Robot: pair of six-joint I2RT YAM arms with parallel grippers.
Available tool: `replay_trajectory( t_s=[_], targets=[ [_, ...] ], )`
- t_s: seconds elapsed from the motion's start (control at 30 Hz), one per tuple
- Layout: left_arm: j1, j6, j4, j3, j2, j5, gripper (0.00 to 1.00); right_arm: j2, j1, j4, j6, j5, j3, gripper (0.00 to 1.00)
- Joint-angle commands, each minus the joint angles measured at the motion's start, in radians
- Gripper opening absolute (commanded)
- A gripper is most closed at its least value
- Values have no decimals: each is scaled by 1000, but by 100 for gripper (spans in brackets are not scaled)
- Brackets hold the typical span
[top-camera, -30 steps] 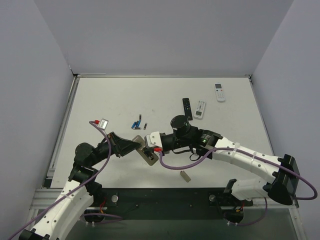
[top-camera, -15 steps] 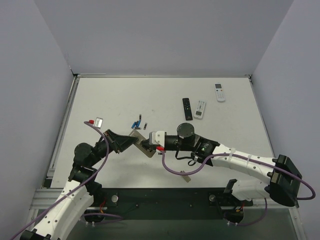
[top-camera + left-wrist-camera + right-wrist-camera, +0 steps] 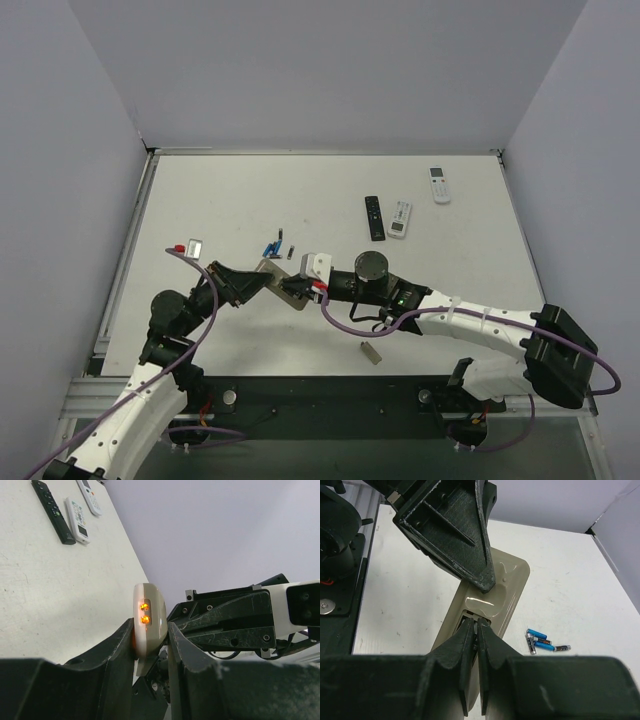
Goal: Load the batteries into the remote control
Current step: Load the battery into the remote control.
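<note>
My left gripper (image 3: 268, 283) is shut on the remote control (image 3: 284, 293) and holds it tilted above the table, grey-tan back up. In the left wrist view the remote's end (image 3: 149, 607) shows two orange lights between my fingers, where the left gripper (image 3: 150, 630) clamps it. My right gripper (image 3: 297, 282) is shut, with its tips (image 3: 475, 622) set into the dark battery recess (image 3: 468, 614) of the remote (image 3: 495, 587). Something dark lies under the tips, but I cannot make it out. Several blue and dark batteries (image 3: 542, 641) lie loose on the table (image 3: 273, 246).
A slim black remote (image 3: 373, 217) and two white remotes (image 3: 400, 218) (image 3: 438, 185) lie at the far right. A small tan cover piece (image 3: 371, 352) lies near the front edge. The right arm stretches across the table's middle.
Both grippers, with the remote between them, have moved a little left and farther from the front edge. The right arm has stretched out lower. Both grips are unchanged.
</note>
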Motion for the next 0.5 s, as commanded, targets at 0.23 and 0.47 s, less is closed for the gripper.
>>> replay_trajectory(
  t_s=[0.23, 0.47],
  targets=[
    [-32, 77, 179, 74, -119, 171, 0, 33, -36, -277, 84, 75, -4, 11],
    [-32, 166, 75, 37, -130, 149, 0, -11, -36, -332, 123, 102, 71, 25]
  ],
)
